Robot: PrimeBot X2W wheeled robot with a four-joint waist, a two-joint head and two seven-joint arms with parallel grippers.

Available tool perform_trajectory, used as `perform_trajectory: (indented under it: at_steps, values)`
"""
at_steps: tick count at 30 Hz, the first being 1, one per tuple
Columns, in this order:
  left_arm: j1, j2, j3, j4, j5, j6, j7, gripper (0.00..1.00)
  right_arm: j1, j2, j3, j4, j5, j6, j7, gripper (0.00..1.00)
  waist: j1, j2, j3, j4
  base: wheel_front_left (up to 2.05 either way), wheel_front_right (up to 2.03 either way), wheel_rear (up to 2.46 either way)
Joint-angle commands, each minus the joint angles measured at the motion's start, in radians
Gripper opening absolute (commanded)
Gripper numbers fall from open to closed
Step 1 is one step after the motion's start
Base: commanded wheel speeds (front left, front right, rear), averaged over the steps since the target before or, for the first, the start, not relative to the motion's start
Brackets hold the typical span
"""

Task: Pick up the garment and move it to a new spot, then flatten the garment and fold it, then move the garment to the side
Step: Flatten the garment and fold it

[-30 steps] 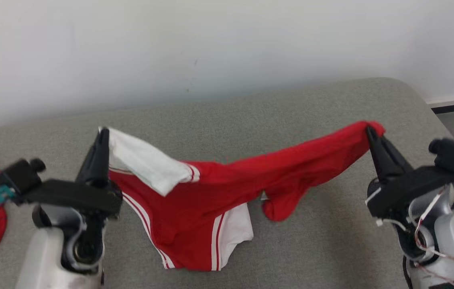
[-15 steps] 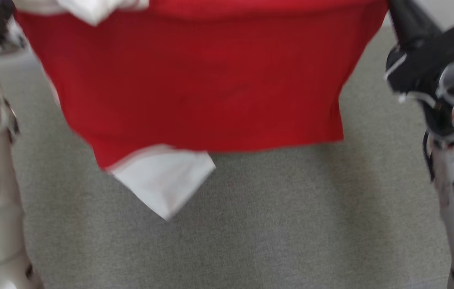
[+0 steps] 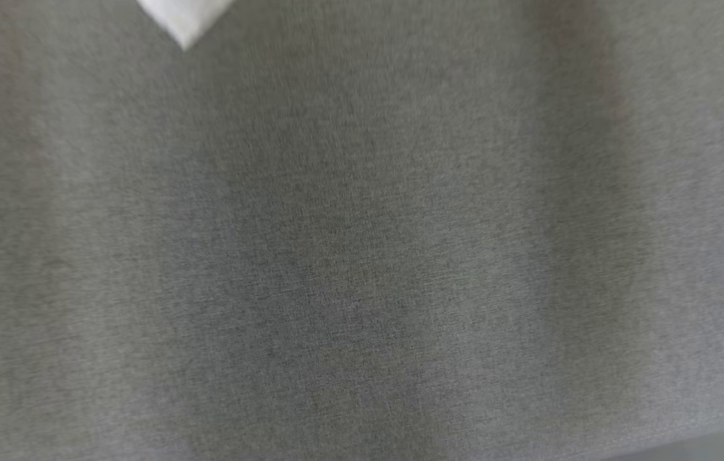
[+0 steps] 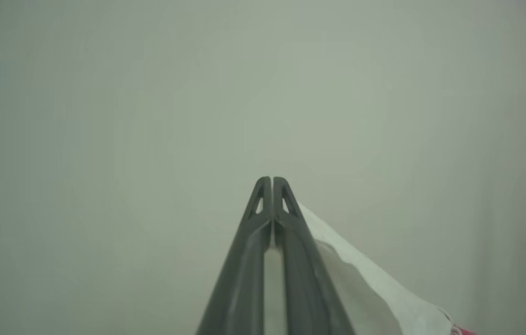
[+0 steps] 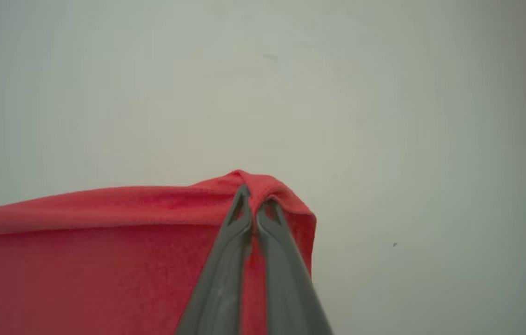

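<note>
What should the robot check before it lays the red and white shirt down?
1. Grip one: right gripper shut on the shirt, at its red top edge: ok.
2. Grip two: left gripper shut on the white sleeve: ok.
3. Red top edge runs fairly straight away from the right gripper: ok.
4. Landing place: grey fabric surface lies below the head camera: ok.
5. Shirt hanging smooth all over: cannot tell; a white corner peeks in at the head view's top, the rest is out of frame.
</note>
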Motion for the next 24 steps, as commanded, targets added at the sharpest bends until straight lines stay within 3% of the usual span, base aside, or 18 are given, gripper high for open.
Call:
perform_trajectory:
  at_steps: [1, 5, 10, 17, 24]
  values:
    - [-0.031, 0.011, -0.002, 0.009, 0.028, -0.008, -0.039, 0.00, -0.023, 0.007, -0.015, 0.019, -0.013, -0.002, -0.038, 0.00, -0.0005, -0.0003, 0.151, -0.017, 0.00, 0.00, 0.00]
    - [-0.116, 0.018, -0.014, 0.017, 0.083, -0.040, -0.155, 0.00, -0.100, 0.010, -0.068, 0.071, -0.076, -0.002, -0.176, 0.00, -0.0005, -0.0003, 0.187, -0.018, 0.00, 0.00, 0.00]
    - [-0.068, -0.011, 0.015, 0.028, 0.069, -0.074, -0.183, 0.00, -0.083, 0.012, -0.057, 0.120, -0.151, -0.002, -0.238, 0.00, -0.0005, -0.0003, 0.229, -0.003, 0.00, 0.00, 0.00]
    - [0.126, -0.042, 0.025, 0.015, -0.006, -0.096, -0.185, 0.00, 0.017, -0.014, 0.061, 0.151, -0.148, -0.002, -0.249, 0.00, -0.0005, -0.0003, 0.210, 0.033, 0.00, 0.00, 0.00]
    - [0.363, -0.034, 0.015, -0.073, -0.158, -0.095, -0.185, 0.00, 0.167, -0.065, 0.225, 0.124, -0.062, -0.002, -0.247, 0.00, -0.0005, -0.0003, 0.094, 0.072, 0.00, 0.00, 0.00]
